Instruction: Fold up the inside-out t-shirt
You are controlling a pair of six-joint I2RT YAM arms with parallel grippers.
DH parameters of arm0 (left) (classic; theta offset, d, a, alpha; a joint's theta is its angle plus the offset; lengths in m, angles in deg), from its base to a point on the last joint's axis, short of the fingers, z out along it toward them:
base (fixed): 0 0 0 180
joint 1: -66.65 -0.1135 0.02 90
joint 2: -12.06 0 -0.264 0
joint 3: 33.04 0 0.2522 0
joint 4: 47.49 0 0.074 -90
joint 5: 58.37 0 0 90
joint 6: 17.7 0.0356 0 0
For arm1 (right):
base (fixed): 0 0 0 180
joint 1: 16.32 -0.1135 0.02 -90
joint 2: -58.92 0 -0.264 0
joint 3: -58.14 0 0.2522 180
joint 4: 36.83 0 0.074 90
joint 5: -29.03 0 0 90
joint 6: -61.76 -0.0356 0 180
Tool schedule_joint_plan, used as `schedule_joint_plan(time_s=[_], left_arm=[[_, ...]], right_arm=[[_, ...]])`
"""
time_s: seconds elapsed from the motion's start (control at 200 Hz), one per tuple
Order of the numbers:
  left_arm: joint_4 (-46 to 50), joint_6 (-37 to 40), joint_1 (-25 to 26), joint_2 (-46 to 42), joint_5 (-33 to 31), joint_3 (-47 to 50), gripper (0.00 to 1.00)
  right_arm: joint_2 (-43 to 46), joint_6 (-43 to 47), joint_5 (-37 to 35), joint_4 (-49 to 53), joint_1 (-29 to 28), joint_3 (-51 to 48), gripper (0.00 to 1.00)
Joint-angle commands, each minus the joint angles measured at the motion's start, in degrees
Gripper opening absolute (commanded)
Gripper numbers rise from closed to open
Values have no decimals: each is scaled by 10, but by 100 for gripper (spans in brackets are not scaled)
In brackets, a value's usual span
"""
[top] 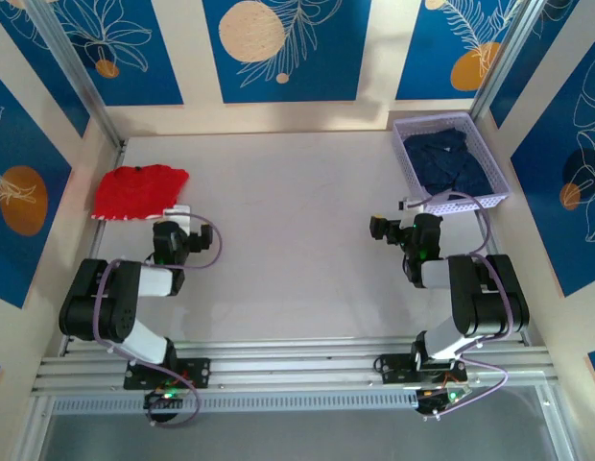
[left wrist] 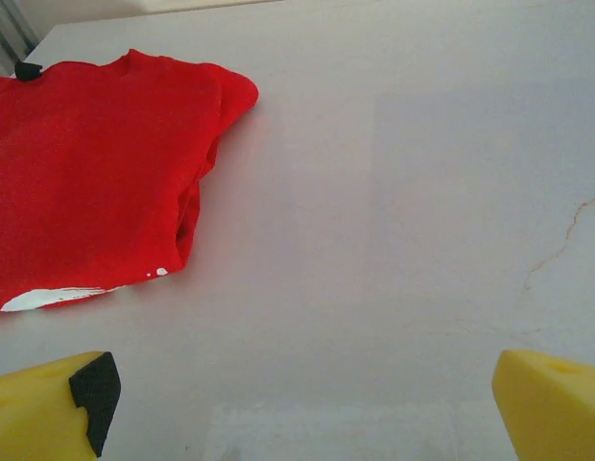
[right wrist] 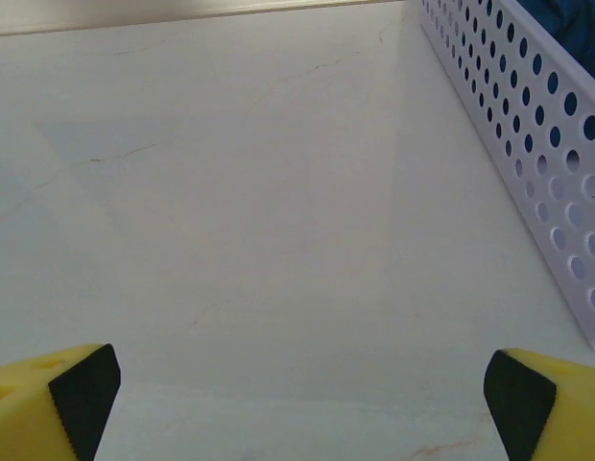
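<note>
The inside-out t-shirt point(top: 449, 161) lies crumpled, dark navy, inside a lavender perforated basket point(top: 468, 201) at the back right of the table. A sliver of the t-shirt point(right wrist: 578, 17) shows over the basket wall point(right wrist: 528, 115) in the right wrist view. My right gripper point(top: 413, 209) hovers just in front of the basket's near left corner, open, its yellow fingers point(right wrist: 58, 399) wide apart over bare table. My left gripper point(top: 176, 216) is open at the left side, with nothing between its fingers point(left wrist: 48, 408).
A folded bright red garment point(top: 139, 190) lies at the back left, just beyond my left gripper, and shows again as red cloth point(left wrist: 86, 182) in the left wrist view. Walls close the table at the back and sides. The white tabletop point(top: 297, 221) spreads between the arms.
</note>
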Motion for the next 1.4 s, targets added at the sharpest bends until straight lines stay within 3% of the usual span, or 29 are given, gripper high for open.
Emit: schedule_joint_plan(time_s=[0.0, 0.675, 0.815, 0.96, 1.045, 1.145, 1.21, 1.3, 1.395], left_arm=[[-6, 13, 1, -4, 10, -12, 100], [17, 6, -2, -18, 5, -19, 100], [238, -30, -3, -114, -106, -85, 100], [373, -127, -6, -226, -175, -113, 100], [445, -181, -6, -271, -103, -143, 100], [443, -243, 0, -277, 77, -163, 100], [426, -269, 21, -256, 158, -180, 100], [460, -264, 65, -212, 167, -228, 100], [495, -255, 112, -161, 158, -276, 100]], right_arm=[[0, -7, 10, -8, 4, 12, 99], [4, -8, 14, -3, 6, 15, 99], [59, -18, -23, 85, 1, 38, 99], [168, -70, -60, 181, 2, 47, 99], [226, -92, -5, 237, -3, 63, 100], [248, -107, 48, 294, -49, 98, 98], [239, -88, 34, 343, -102, 134, 98], [207, -56, -47, 433, -160, 204, 98], [159, -77, -98, 517, -122, 283, 98]])
